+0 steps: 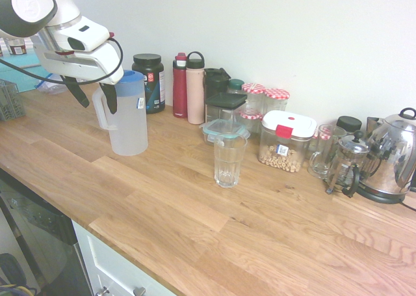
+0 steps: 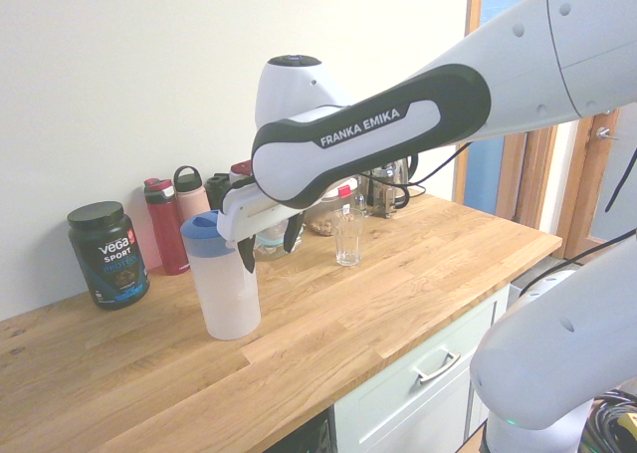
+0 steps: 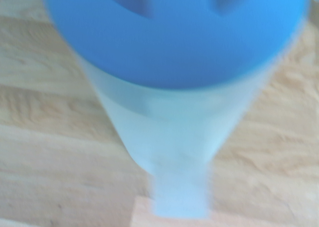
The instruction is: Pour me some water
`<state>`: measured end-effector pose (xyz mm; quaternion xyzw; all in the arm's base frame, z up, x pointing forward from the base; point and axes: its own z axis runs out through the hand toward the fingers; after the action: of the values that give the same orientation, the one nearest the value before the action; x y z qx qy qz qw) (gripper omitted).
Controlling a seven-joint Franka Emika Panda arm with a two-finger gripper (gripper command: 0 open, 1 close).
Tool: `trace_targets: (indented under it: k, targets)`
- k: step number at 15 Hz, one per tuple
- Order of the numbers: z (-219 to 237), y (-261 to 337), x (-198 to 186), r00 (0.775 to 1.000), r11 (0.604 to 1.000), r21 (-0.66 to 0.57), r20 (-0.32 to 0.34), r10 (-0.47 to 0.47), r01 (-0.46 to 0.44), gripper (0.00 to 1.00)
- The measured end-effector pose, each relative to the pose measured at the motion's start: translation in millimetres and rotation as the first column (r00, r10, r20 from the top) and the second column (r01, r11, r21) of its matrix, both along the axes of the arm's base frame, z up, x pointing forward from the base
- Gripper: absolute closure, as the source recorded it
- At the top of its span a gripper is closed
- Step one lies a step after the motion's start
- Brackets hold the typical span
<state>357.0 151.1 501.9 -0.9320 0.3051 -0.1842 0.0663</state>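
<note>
Straddling the handle of the jug with fingers spread wide, the hand is gripping nothing yet. The jug is standing upright on the table, left of the glass; closing off-centre is risking tipping it.

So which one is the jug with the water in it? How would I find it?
Look along the long wooden counter to the end where the white robot's gripper hangs. Under it stands a tall, cloudy-white plastic jug with a side handle. Its bright blue lid gives it away; the bottles behind are red and pink.
</note>
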Motion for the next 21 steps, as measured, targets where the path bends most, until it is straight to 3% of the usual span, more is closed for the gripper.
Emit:
trace_targets:
  k: [5,6,13,21]
  targets:
    - [-4,18,10,0.994,0.998,-0.036,0.104,-0.041,0.045,0.00]
    - [-10,19,15,0.993,0.998,-0.034,0.102,-0.057,0.061,1.00]
    - [-13,30,37,0.992,0.995,0.025,0.076,-0.101,0.099,1.00]
    - [-15,34,37,0.993,0.994,0.035,0.062,-0.105,0.103,1.00]
